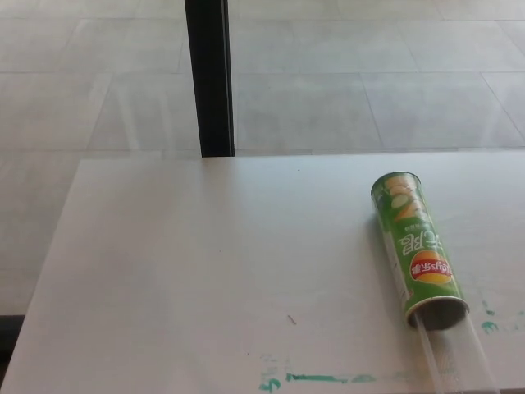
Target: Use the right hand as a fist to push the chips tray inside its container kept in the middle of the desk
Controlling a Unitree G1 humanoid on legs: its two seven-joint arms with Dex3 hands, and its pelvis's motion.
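A green chips can (414, 245) lies on its side on the white desk (205, 271), right of centre, with its closed end pointing away from me. Its open mouth (438, 313) faces the desk's near edge. A clear plastic tray (456, 355) sticks out of that mouth toward me and runs off the bottom of the picture. Neither of my hands shows in the head view.
A black post (210, 78) stands behind the desk's far edge, over a pale tiled floor (369, 74). Green paint smears (316, 378) mark the desk near its front edge, with smaller spots (490, 326) right of the can.
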